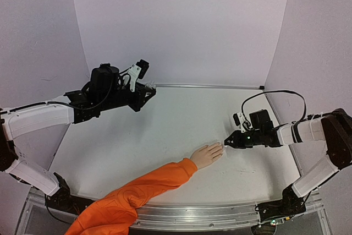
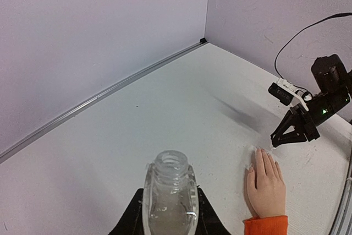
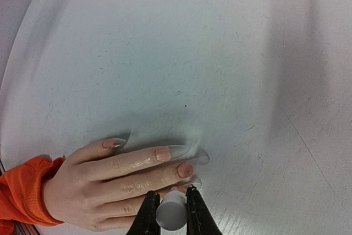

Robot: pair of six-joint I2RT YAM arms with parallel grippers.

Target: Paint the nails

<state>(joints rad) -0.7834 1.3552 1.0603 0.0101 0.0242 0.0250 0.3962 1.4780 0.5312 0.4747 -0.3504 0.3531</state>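
Our left hand (image 1: pixel 148 93) pinches a clear bottle (image 2: pixel 170 191) with an open neck, at the far left of the worktop (image 1: pixel 181 119). Our right hand (image 1: pixel 228 142) pinches a small white cap (image 3: pixel 170 211) over the fingers of the mannequin hand (image 3: pixel 99 182). The mannequin hand lies flat, and its nails (image 3: pixel 163 154) are just beside that cap.
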